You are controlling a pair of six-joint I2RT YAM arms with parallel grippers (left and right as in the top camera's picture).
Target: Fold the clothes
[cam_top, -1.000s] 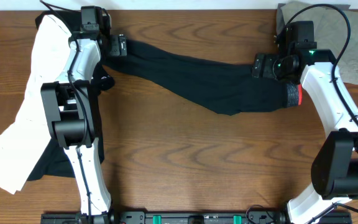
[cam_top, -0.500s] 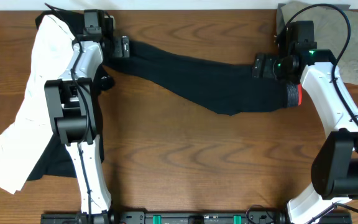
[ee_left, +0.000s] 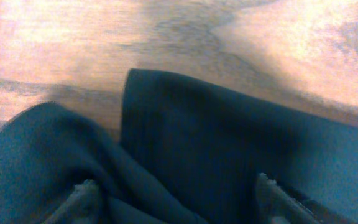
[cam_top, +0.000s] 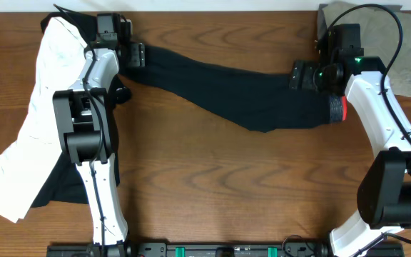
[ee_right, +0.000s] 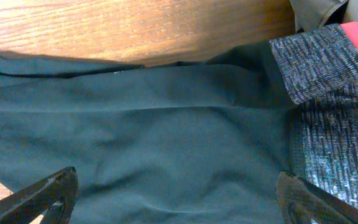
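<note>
brown wood-grain table [cam_top: 212, 193] is seen from above, and the sweep is taken from the left. at the far left a white piece [cam_top: 38, 121] is spread long down the table's side, with a black piece [cam_top: 52, 191] showing from under its lower part. the left arm is laid up over that white cloth, and the left gripper [cam_top: 135, 54] is found at the upper left, right at the leg end of the black leggings [cam_top: 241, 89]. in the left wrist view its 2 fingers [ee_left: 82, 196] are held wide apart, dark fabric is bunched between them, and a hem is seen just ahead on bare wood; no pinch is made out. from there the leggings are stretched across the upper middle of the table, sagging lower toward the right. over to the right now: the right gripper [cam_top: 297, 76] is held above the wider upper part of the leggings, just left of the waistband [cam_top: 336, 108]. its fingers [ee_right: 51, 193] are spread wide in the right wrist view, with smooth black cloth lying flat between them and nothing clamped. the waistband is shown grey with a red-orange edge, folded over at its top. at the far right corner a khaki piece [cam_top: 407, 53] is laid flat, partly covered by the right arm.
</note>
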